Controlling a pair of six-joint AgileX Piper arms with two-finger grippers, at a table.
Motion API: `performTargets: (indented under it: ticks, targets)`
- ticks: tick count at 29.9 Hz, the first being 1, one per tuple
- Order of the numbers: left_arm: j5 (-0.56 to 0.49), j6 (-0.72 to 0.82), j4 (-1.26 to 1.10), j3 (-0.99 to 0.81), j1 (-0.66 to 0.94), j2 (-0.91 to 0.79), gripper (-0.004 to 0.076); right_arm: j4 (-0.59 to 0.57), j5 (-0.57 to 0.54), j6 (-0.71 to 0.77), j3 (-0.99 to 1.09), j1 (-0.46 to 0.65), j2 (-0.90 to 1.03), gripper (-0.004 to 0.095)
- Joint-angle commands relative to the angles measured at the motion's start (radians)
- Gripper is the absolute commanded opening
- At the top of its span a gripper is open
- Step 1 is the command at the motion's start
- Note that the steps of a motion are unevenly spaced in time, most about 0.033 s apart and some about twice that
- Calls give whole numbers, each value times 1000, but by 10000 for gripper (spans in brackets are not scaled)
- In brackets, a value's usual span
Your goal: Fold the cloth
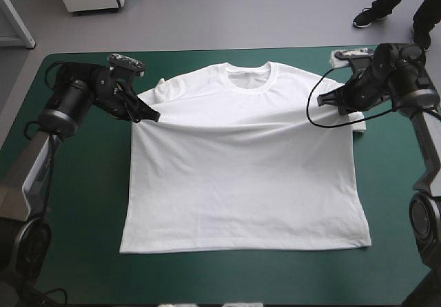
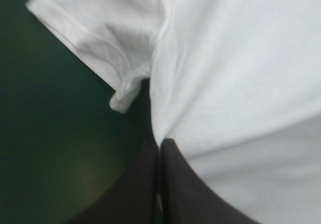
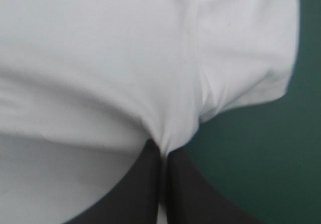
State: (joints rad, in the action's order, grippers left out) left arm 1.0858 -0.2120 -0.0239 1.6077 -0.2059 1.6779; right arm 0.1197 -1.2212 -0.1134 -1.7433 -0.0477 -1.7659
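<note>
The white T-shirt (image 1: 241, 176) is held up at its sides over the teal-green cover, collar toward the far edge, hem toward the near edge. My left gripper (image 1: 153, 116) is shut on the T-shirt at its left side, just below the left sleeve (image 2: 100, 43). My right gripper (image 1: 322, 100) is shut on the T-shirt at the opposite side, below the right sleeve (image 3: 251, 58). A taut crease runs across the chest between the two grips. In the left wrist view the black fingers (image 2: 135, 194) meet on the cloth (image 2: 241, 83); in the right wrist view the fingers (image 3: 140, 189) pinch the fabric (image 3: 90, 73) likewise.
A strip of bare teal-green cover (image 1: 83, 204) runs down the left side of the shirt and another (image 1: 393, 217) down the right. A small white part sits on my right gripper.
</note>
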Motion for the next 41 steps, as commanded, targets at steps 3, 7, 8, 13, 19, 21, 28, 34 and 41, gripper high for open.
performTargets:
  ticks: [3,7,8,13,19,21,28,34,41]
  targets:
    - [8,10,24,116,-4,-171,-9,-8,-16,8,-108,1,144,-13]
    - [2,17,55,193,-4,-252,-9,-8,2,8,-136,1,223,-13]
    - [2,17,65,215,-4,-267,-9,-8,23,8,-147,1,248,-13]
    - [-31,24,60,308,-4,-314,-9,-6,96,10,-233,1,311,-13]
    - [-89,35,30,385,-4,-319,-9,5,177,10,-332,1,309,-13]
    - [-152,35,34,385,-4,-315,-9,6,265,10,-334,1,307,-13]
    - [-371,29,89,385,-4,-227,-9,9,464,10,-334,1,237,-13]
    - [-571,29,89,386,-4,-123,-9,9,567,-11,-408,1,94,-13]
    - [-637,38,108,457,26,-45,-8,53,553,-42,-662,10,-72,-13]
